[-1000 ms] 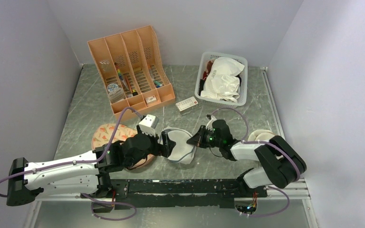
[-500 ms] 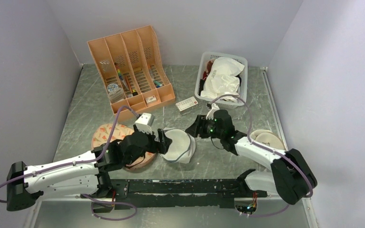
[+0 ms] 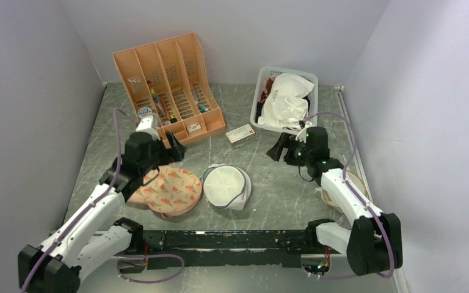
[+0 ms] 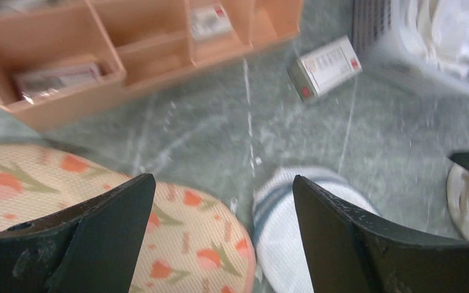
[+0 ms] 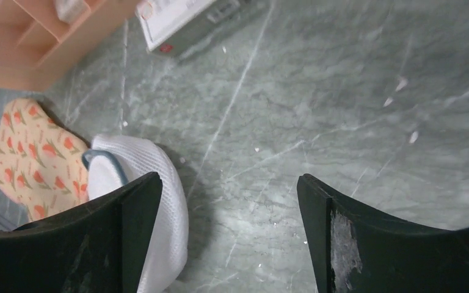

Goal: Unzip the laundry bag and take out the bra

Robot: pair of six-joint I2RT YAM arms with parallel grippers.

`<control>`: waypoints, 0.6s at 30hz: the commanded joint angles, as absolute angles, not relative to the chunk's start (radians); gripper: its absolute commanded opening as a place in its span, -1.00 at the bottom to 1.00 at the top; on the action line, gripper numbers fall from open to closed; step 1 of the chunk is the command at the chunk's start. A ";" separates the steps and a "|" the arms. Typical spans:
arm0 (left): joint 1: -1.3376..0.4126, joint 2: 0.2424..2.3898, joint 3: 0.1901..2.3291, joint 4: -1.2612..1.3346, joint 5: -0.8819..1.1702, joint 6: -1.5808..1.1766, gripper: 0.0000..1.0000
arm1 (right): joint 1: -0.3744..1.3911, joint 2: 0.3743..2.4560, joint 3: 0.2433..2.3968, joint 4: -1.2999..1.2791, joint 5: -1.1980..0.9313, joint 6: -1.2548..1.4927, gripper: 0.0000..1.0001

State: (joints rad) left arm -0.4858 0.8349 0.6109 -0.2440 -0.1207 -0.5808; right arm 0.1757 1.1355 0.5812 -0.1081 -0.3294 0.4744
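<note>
The laundry bag [image 3: 226, 186], a round white mesh pouch with a dark zipper line, lies alone on the table's near middle; it also shows low in both wrist views [image 4: 287, 226] [image 5: 137, 160]. My left gripper [image 3: 171, 149] hangs open and empty up to the left of the bag [image 4: 223, 178]. To the bag's upper right, my right gripper [image 3: 276, 149] is open and empty over bare table [image 5: 229, 177]. A white plastic bag lies heaped in the basket; no bra can be made out.
A pink carrot-patterned double-round pad [image 3: 168, 189] touches the bag's left side. An orange file organiser [image 3: 171, 79] stands at back left, with a small box [image 3: 239, 133] beside it. The grey basket [image 3: 258, 104] holds dark and red garments too. A beige round case [image 3: 342, 180] lies under my right arm.
Both grippers have left the bag. My right gripper opened, let go of the bag's rim and drew back to the right; my left arm swung back to the left. The bag settled flat.
</note>
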 commanded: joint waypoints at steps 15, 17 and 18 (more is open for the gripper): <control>-0.244 0.818 1.359 -0.427 -0.199 -0.119 0.89 | 0.153 0.742 1.263 -0.574 0.223 0.190 1.00; -0.244 0.784 1.372 -0.417 -0.205 -0.079 0.89 | 0.157 0.695 1.257 -0.545 0.287 0.159 1.00; -0.244 0.765 1.371 -0.409 -0.207 -0.067 0.89 | 0.166 0.681 1.253 -0.534 0.315 0.151 1.00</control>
